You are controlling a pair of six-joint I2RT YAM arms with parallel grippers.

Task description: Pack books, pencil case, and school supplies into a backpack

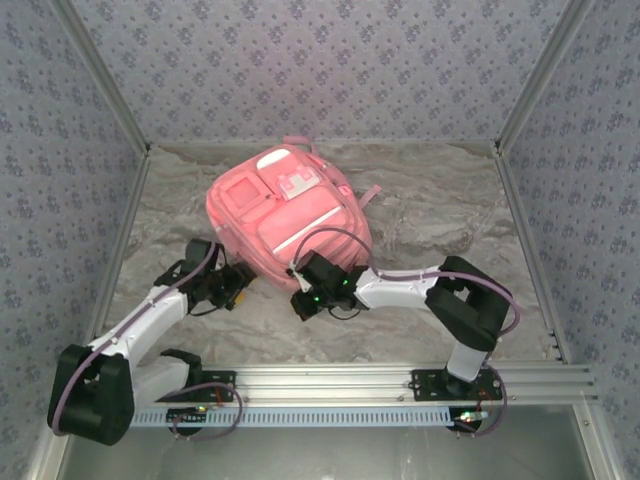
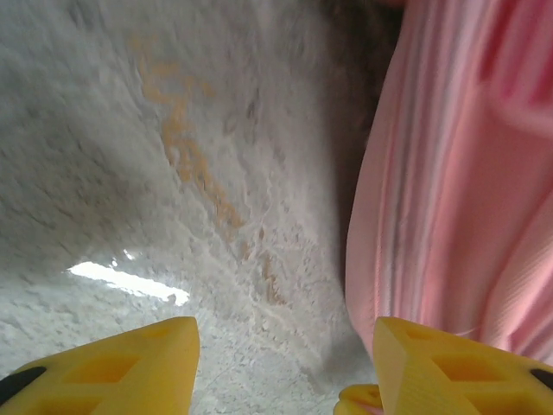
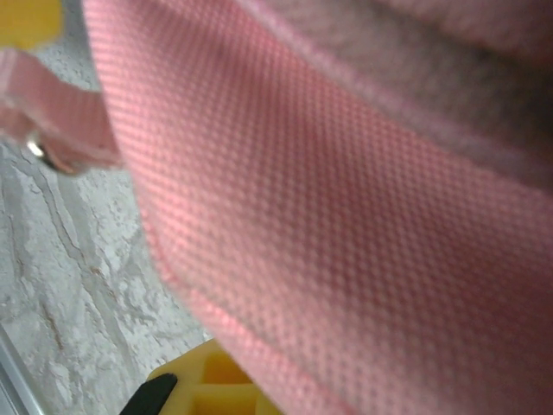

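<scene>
Backpack (image 1: 285,210) lies front side up on the marbled desk (image 1: 430,225), about mid-desk toward the far wall; we see its pockets facing upward. Left arm (image 1: 150,312) reaches to its near-left edge; left jaws are released, yellow fingers (image 2: 112,363) apart with bare desk between them, one of them just beside the pink fabric. Right arm (image 1: 400,288) reaches to the backpack's near edge; right jaws are clenched; pink woven fabric crosses close over a yellow finger (image 3: 216,389) in the right wrist view; we cannot tell whether any fabric is pinched.
</scene>
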